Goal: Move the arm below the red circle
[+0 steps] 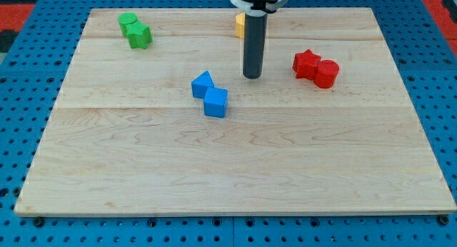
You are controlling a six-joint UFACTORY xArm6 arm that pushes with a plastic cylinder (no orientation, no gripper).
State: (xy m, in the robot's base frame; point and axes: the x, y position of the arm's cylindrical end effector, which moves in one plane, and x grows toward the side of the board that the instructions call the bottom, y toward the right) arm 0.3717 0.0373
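Note:
The red circle (326, 73) lies at the view's right on the wooden board (235, 168), touching a red star (307, 63) on its left. My tip (252, 76) is down on the board, well to the left of the red circle and about level with it. A blue triangle (202, 84) and a blue cube (216, 102) sit touching each other to the left of the tip and a little below it.
A green circle (128, 21) and a green star (139, 35) sit touching at the view's top left. A yellow block (240, 25) shows partly behind the rod at the view's top. Blue pegboard (28, 83) surrounds the board.

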